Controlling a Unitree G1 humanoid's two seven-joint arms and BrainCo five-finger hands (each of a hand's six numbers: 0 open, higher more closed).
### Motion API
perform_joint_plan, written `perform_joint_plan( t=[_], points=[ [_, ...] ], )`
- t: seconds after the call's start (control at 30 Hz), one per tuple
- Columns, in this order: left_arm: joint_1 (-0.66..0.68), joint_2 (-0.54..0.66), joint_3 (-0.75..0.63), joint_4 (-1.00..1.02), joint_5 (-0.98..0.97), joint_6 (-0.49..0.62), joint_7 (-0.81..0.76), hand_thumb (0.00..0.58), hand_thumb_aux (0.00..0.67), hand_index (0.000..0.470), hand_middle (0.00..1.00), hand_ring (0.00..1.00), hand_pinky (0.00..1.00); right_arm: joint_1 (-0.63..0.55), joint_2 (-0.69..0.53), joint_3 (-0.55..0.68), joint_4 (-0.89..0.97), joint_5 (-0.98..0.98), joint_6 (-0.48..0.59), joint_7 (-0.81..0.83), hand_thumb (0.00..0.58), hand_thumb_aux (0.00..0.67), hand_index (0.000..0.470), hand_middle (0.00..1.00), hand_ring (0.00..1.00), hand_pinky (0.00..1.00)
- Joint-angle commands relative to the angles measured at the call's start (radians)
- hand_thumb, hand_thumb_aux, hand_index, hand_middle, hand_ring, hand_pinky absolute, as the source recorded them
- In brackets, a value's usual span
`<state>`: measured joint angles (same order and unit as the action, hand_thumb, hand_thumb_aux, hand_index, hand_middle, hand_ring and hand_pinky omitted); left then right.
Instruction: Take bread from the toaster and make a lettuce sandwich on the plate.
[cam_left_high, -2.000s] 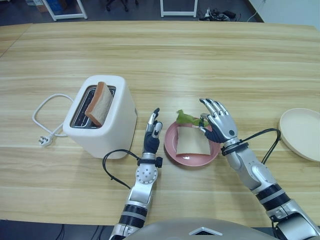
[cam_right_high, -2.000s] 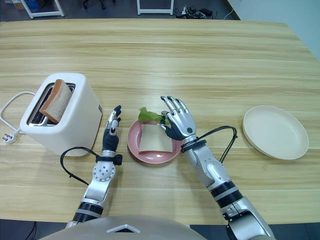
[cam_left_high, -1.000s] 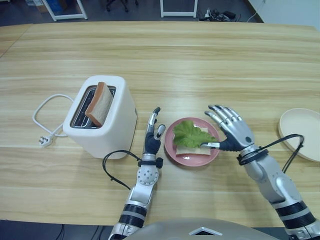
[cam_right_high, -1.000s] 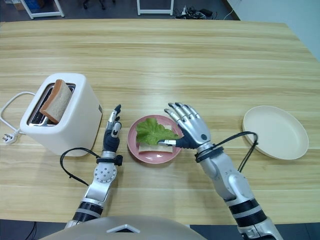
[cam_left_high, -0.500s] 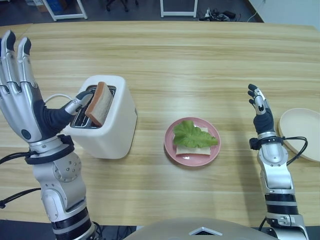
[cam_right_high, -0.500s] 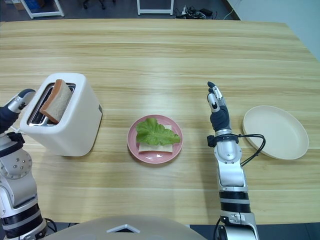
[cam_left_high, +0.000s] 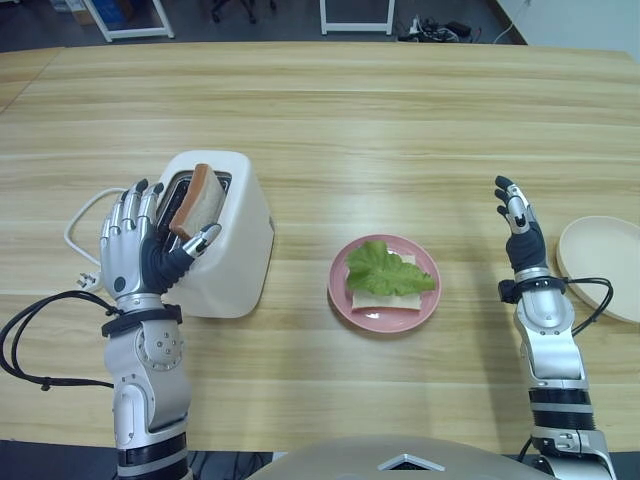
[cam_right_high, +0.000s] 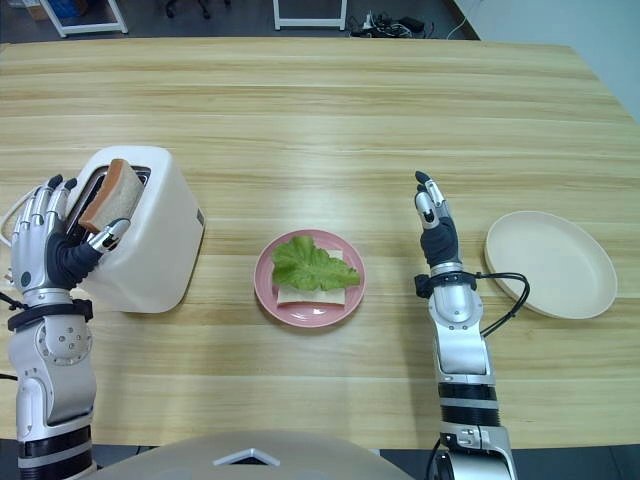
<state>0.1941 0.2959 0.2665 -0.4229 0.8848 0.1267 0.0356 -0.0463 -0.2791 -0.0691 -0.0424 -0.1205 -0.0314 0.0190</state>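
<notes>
Fingers (cam_left_high: 142, 210) of left hand (cam_left_high: 135, 250) open beside bread (cam_left_high: 192, 200)

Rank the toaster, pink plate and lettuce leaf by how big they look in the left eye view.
1. toaster, largest
2. pink plate
3. lettuce leaf, smallest, lying within the plate's rim

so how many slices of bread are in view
2. One brown-crusted bread slice sticks up from the white toaster; one white square slice lies on the round pink plate under the green lettuce leaf. More could be hidden inside the toaster.
</notes>
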Motion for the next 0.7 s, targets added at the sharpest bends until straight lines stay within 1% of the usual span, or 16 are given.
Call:
perform_joint_plan(
  t=[0.03, 0.07, 0.1, 0.13, 0.17, 0.2, 0.33, 0.4, 0.47, 0.5, 0.57, 0.63, 0.7],
  points=[
    [0.009, 0.018, -0.008, 0.003, 0.005, 0.001, 0.03, 0.58, 0.67, 0.47, 0.12, 0.12, 0.12, 0.015, 0.0, 0.002, -0.028, -0.014, 0.012, 0.005, 0.0, 0.0, 0.0, 0.0, 0.0, 0.0],
    [0.006, 0.022, -0.011, 0.0, 0.016, -0.013, 0.061, 0.58, 0.67, 0.47, 0.22, 0.22, 0.22, 0.016, 0.0, 0.001, -0.03, -0.015, 0.012, 0.005, 0.0, 0.0, 0.0, 0.0, 0.0, 0.0],
    [0.007, 0.045, -0.022, -0.003, 0.043, -0.042, 0.087, 0.58, 0.67, 0.47, 0.9, 0.9, 0.9, 0.017, 0.0, -0.001, -0.03, -0.016, 0.013, 0.004, 0.0, 0.0, 0.0, 0.0, 0.0, 0.0],
    [0.003, 0.053, -0.032, -0.011, 0.051, -0.073, 0.118, 0.58, 0.67, 0.47, 0.9, 0.9, 0.9, 0.02, 0.0, -0.001, -0.033, -0.019, 0.015, 0.003, 0.0, 0.0, 0.0, 0.0, 0.0, 0.0],
    [-0.002, 0.058, -0.04, -0.024, 0.067, -0.098, 0.158, 0.58, 0.67, 0.47, 1.0, 1.0, 1.0, 0.023, 0.001, -0.001, -0.038, -0.025, 0.014, 0.001, 0.0, 0.0, 0.0, 0.0, 0.0, 0.0],
    [-0.009, 0.06, -0.041, -0.039, 0.082, -0.123, 0.212, 0.58, 0.67, 0.47, 1.0, 1.0, 1.0, 0.027, 0.001, 0.0, -0.043, -0.03, 0.014, 0.0, 0.0, 0.0, 0.0, 0.0, 0.0, 0.0],
    [-0.035, 0.065, -0.013, -0.124, 0.186, -0.225, 0.513, 0.58, 0.67, 0.47, 1.0, 1.0, 1.0, 0.035, 0.003, 0.003, -0.054, -0.039, 0.017, -0.002, 0.0, 0.0, 0.0, 0.0, 0.0, 0.0],
    [-0.04, 0.068, 0.011, -0.157, 0.223, -0.256, 0.624, 0.58, 0.67, 0.47, 1.0, 1.0, 1.0, 0.04, 0.002, -0.001, -0.057, -0.052, 0.018, -0.009, 0.0, 0.0, 0.0, 0.0, 0.0, 0.0],
    [-0.043, 0.065, 0.04, -0.185, 0.187, -0.291, 0.684, 0.58, 0.67, 0.47, 1.0, 1.0, 1.0, 0.042, 0.003, -0.003, -0.057, -0.054, 0.019, -0.012, 0.0, 0.0, 0.0, 0.0, 0.0, 0.0],
    [-0.045, 0.06, 0.046, -0.193, 0.122, -0.316, 0.68, 0.58, 0.67, 0.47, 1.0, 1.0, 1.0, 0.042, 0.004, -0.003, -0.056, -0.053, 0.02, -0.013, 0.0, 0.0, 0.0, 0.0, 0.0, 0.0],
    [-0.054, 0.048, 0.02, -0.192, -0.074, -0.375, 0.621, 0.58, 0.67, 0.47, 1.0, 1.0, 1.0, 0.042, 0.007, -0.002, -0.053, -0.051, 0.022, -0.014, 0.0, 0.0, 0.0, 0.0, 0.0, 0.0],
    [-0.071, 0.015, -0.067, -0.171, -0.339, -0.403, 0.494, 0.58, 0.67, 0.47, 1.0, 1.0, 1.0, 0.038, 0.01, -0.003, -0.048, -0.048, 0.024, -0.015, 0.0, 0.0, 0.0, 0.0, 0.0, 0.0],
    [-0.082, -0.039, -0.21, -0.13, -0.623, -0.392, 0.326, 0.58, 0.67, 0.47, 1.0, 1.0, 1.0, 0.032, 0.013, -0.006, -0.031, -0.041, 0.022, -0.016, 0.0, 0.0, 0.0, 0.0, 0.0, 0.0]
  ],
)
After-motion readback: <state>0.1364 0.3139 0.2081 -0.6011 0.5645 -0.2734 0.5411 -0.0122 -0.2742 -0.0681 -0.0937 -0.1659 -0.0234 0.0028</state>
